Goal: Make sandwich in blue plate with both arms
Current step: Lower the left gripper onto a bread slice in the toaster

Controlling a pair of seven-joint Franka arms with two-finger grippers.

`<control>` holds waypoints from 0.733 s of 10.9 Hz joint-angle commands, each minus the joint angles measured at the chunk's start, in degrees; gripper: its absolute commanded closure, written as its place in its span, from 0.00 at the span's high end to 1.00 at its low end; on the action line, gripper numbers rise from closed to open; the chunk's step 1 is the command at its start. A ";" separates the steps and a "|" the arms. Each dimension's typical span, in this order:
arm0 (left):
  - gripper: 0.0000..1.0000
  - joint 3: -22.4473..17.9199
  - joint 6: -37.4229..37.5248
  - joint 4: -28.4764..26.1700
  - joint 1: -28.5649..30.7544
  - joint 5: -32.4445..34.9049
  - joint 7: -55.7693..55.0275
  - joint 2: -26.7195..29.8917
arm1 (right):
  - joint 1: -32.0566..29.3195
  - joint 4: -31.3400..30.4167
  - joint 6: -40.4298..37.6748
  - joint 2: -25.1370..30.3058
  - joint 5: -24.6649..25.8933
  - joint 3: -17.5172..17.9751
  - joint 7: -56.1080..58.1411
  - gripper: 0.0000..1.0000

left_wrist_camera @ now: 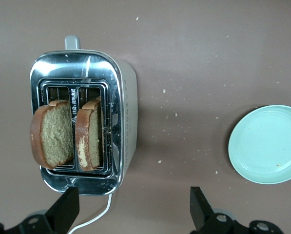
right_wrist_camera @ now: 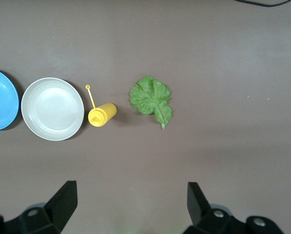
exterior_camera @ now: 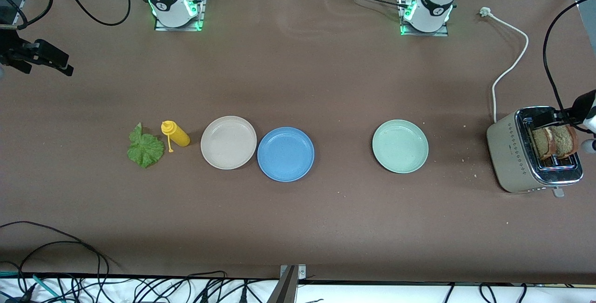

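Sitting nearest the front camera of all the dishes, the blue plate (exterior_camera: 285, 154) lies bare on the brown table (exterior_camera: 298, 228), with nothing on it. Touching its rim, toward the right arm's end and a shade farther from the camera, is the beige plate (exterior_camera: 228, 142). Farther toward that end than the beige plate is a yellow squeeze bottle (exterior_camera: 175, 134) standing upright, and just beside that a ruffled lettuce leaf (exterior_camera: 145, 147) flat on the table. Toward the left arm's end from the blue plate, well apart from it, is the pale green plate (exterior_camera: 400, 146), also bare. Much farther toward that end than the green plate stands the toaster (exterior_camera: 517, 154), with two slices of brown bread (left_wrist_camera: 52, 138) upright in its slots and its white cord (exterior_camera: 510, 68) trailing away from the camera. The left gripper (left_wrist_camera: 133, 207) hangs above the toaster's end of the table, fingers spread wide with nothing between them. The right gripper (right_wrist_camera: 130, 204) hangs high over the table at the right arm's end, above the leaf and bottle, its fingers likewise wide apart and holding nothing.
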State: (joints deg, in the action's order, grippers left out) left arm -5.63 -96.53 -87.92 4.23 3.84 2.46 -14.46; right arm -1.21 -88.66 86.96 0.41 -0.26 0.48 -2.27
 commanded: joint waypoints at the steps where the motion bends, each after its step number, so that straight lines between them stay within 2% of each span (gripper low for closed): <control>1: 1.00 0.10 0.02 1.26 0.87 1.96 0.17 -4.85 | -0.11 0.85 -0.92 0.12 -0.62 -0.04 -0.19 1.00; 8: 1.00 0.10 -5.25 1.26 4.91 2.75 5.27 -10.41 | -0.11 0.85 -0.92 0.12 -0.62 -0.04 -0.19 1.00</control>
State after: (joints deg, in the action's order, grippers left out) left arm -6.04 -101.42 -87.99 8.59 5.19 6.27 -23.39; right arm -1.22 -88.58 86.96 0.41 -0.26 0.47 -2.27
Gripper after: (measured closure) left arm 0.000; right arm 0.000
